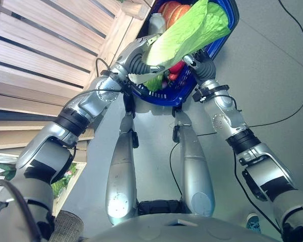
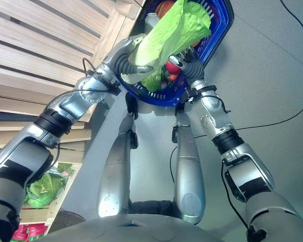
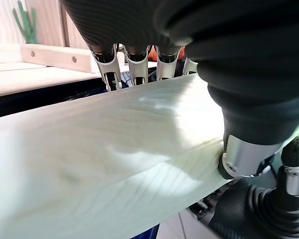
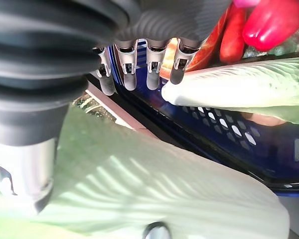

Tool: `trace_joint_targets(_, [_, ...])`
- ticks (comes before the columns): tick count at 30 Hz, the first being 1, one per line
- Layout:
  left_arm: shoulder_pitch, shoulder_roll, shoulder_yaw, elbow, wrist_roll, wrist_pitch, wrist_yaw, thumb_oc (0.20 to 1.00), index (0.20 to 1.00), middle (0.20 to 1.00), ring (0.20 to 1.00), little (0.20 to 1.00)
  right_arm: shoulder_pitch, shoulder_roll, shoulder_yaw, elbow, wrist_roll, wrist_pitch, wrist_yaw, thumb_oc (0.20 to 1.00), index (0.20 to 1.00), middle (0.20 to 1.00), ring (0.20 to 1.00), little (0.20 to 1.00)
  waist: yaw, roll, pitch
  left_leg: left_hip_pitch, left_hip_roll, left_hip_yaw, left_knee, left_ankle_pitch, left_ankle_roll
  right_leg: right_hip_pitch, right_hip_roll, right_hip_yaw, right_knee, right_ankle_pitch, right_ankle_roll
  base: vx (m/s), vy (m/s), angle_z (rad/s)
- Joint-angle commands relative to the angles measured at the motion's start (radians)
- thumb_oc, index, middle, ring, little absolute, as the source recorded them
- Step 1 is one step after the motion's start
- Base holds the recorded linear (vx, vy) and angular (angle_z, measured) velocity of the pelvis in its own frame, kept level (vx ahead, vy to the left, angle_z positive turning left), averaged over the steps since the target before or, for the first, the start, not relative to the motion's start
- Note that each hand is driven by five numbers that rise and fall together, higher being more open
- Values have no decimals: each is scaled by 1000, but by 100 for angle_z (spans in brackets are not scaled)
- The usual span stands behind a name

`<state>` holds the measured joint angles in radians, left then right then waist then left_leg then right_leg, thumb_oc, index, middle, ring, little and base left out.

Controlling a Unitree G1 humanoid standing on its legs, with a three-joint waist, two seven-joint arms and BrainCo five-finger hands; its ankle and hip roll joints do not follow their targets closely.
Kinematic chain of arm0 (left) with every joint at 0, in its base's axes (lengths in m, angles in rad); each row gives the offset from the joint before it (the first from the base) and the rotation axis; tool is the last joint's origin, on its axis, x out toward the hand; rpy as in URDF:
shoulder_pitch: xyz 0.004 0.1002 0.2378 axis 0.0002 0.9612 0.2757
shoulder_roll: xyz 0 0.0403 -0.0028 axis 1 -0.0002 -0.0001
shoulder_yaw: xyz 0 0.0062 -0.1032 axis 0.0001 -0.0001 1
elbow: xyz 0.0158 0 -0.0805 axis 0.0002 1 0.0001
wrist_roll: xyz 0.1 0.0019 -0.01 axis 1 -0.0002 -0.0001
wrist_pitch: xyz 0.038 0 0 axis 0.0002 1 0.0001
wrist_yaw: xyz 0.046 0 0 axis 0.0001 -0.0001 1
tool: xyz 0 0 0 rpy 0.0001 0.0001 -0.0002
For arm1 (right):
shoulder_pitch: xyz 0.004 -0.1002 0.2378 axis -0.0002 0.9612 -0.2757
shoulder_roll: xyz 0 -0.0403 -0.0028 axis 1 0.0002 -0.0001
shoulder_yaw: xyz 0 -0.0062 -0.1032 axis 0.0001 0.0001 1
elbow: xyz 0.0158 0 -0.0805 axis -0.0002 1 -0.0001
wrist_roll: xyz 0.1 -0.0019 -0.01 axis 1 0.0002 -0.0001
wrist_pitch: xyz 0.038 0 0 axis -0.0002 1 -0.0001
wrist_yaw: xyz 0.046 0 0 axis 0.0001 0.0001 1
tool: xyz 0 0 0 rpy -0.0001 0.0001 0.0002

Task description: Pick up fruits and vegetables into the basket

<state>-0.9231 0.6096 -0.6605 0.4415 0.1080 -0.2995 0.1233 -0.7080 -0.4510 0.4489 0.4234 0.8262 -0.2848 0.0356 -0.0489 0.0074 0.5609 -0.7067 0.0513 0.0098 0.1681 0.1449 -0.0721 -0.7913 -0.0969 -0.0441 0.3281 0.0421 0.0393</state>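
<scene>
At the far left runs a slatted wooden shelf [image 1: 45,55], with bagged greens [image 2: 43,189] on its lower level. The left hand [image 1: 136,63] reaches in from that side and is clamped on the pale stalk end of a large lettuce [image 1: 189,30]; in its wrist view the fingers [image 3: 132,69] curl over the white ribbed base while the thumb presses it from the other side. The leafy green top lies tilted across the blue basket [image 1: 227,30], above its rim. Inside the basket sit a red pepper [image 2: 172,67], orange produce [image 1: 174,11] and another leafy green [image 1: 154,83]. To the right, the right hand [image 1: 199,63] has its fingers [image 4: 152,69] open at the basket's blue rim.
</scene>
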Motion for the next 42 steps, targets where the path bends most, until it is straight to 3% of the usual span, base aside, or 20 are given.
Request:
trace_joint_targets(1, [8,-27,-18,-103,-10,-19,-30,200,200,200,200,200,-20,28,7,-145,27,-64,49,1000,1000,1000,1000,1000,11,-23,-41,-23,-54,9,67,-85,2,43,17,-41,-50,27,78,0,0,0])
trace_joint_targets(10, [25,-27,-12,-75,-48,116,-65,200,200,200,200,200,-16,30,-2,-185,68,-63,85,1000,1000,1000,1000,1000,11,-24,-41,-20,-53,9,63,-82,2,47,16,-45,-54,29,82,0,0,0])
trace_joint_targets(20, [39,-16,-14,-69,-31,150,-99,200,200,200,200,200,-1,32,-16,-216,188,-52,183,1000,1000,1000,1000,1000,12,-24,-41,-19,-53,8,63,-82,2,49,12,-50,-56,29,84,0,0,0])
trace_joint_targets(21, [40,-15,-16,-71,-29,153,-105,200,200,200,200,200,2,34,-17,-221,186,-52,187,934,934,934,934,934,12,-24,-41,-18,-53,7,64,-82,2,50,12,-51,-56,29,84,0,0,0])
trace_joint_targets(23, [39,-17,-18,-69,-24,154,-110,200,200,200,200,200,3,37,-18,-223,183,-59,197,200,200,200,200,200,11,-24,-41,-17,-53,8,62,-82,2,51,12,-51,-58,30,84,0,0,0])
trace_joint_targets(42, [26,-24,-44,-79,-3,171,-133,200,200,200,200,200,-7,44,9,-239,157,-48,213,200,200,200,200,200,11,-26,-41,-21,-54,9,62,-82,3,49,9,-55,-63,32,85,0,0,0])
